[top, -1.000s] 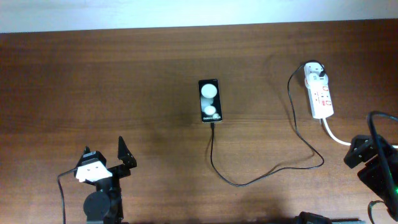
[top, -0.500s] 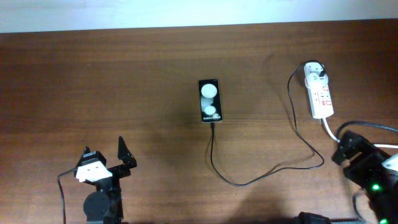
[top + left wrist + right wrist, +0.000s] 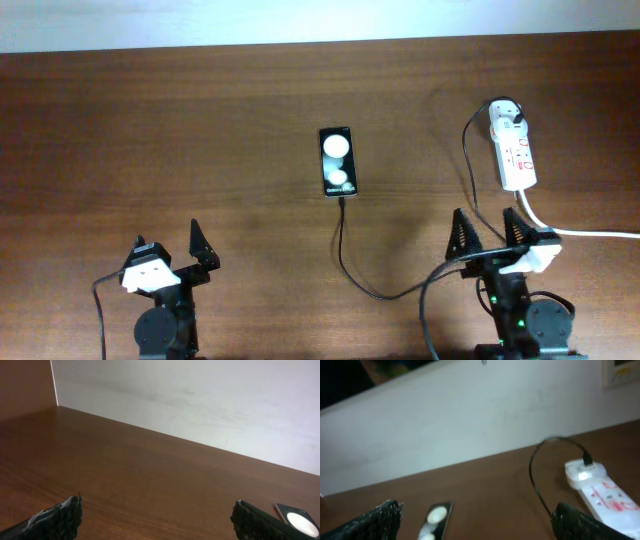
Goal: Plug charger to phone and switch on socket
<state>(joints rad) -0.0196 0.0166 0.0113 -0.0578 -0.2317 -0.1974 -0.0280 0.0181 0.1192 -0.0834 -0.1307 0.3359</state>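
Right gripper (image 3: 484, 214) swung in, open, near charger (image 3: 340, 245).

The glossy black rectangular phone (image 3: 338, 161) bears two white round spots. The white oblong power strip (image 3: 518, 158) shows red marks. The thin charger cable (image 3: 340, 240) is black, the wood-grain desk (image 3: 150, 130) brown.

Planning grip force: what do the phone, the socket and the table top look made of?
Phone: glossy black face with two bright round spots like reflections, likely glass. Socket: smooth white body, probably moulded plastic. Table: brown with grain streaks, wood or wood-look laminate; cannot tell which.
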